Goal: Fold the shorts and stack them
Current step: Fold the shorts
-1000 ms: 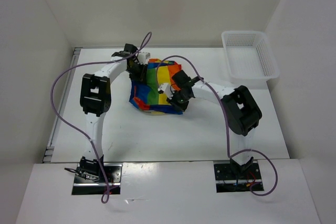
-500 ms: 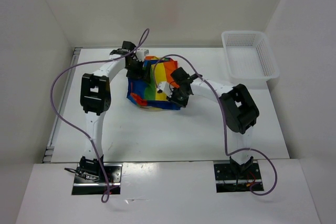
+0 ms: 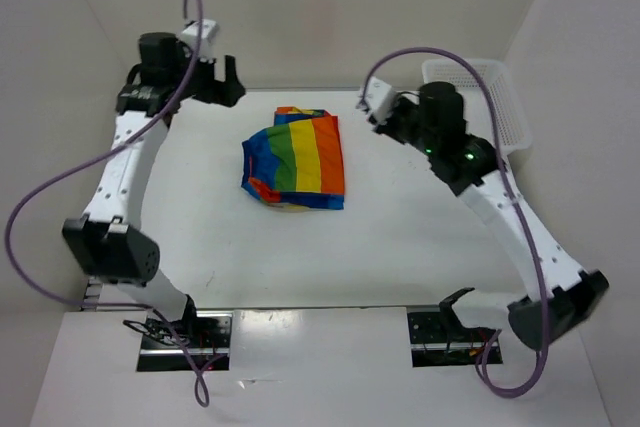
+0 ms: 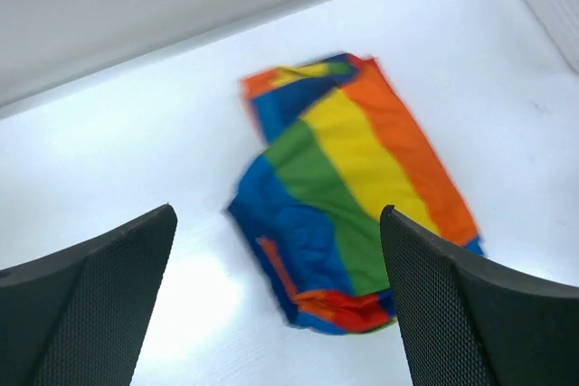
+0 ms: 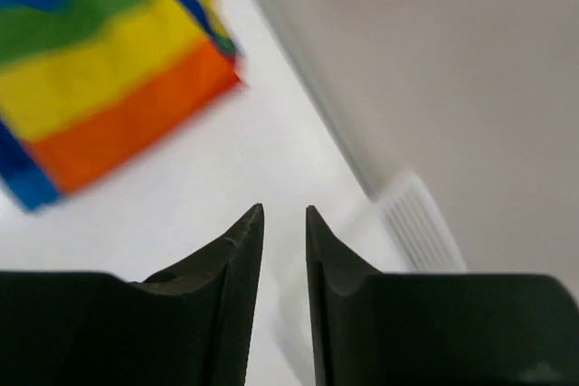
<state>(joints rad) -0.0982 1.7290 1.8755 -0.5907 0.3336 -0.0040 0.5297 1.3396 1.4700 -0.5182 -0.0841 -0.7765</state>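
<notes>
The shorts (image 3: 295, 159) lie folded into a compact rainbow-striped bundle in the middle of the table, with nothing touching them. My left gripper (image 3: 228, 83) is raised at the back left, away from the cloth, and stands wide open. In the left wrist view its gripper (image 4: 278, 214) frames the shorts (image 4: 353, 187) far below, with nothing between the fingers. My right gripper (image 3: 383, 119) hangs high to the right of the bundle. In its own view this gripper (image 5: 284, 210) shows a narrow gap and holds nothing. The shorts (image 5: 99, 88) sit off at the upper left there.
A white mesh basket (image 3: 470, 65) stands at the back right corner of the table (image 3: 400, 237). White walls close in the left, back and right sides. Purple cables loop from both arms.
Both arms have let go of the shorts and lifted up and outward, the left to the back left, the right to the back right. The left jaws opened wide; the right jaws parted slightly.
</notes>
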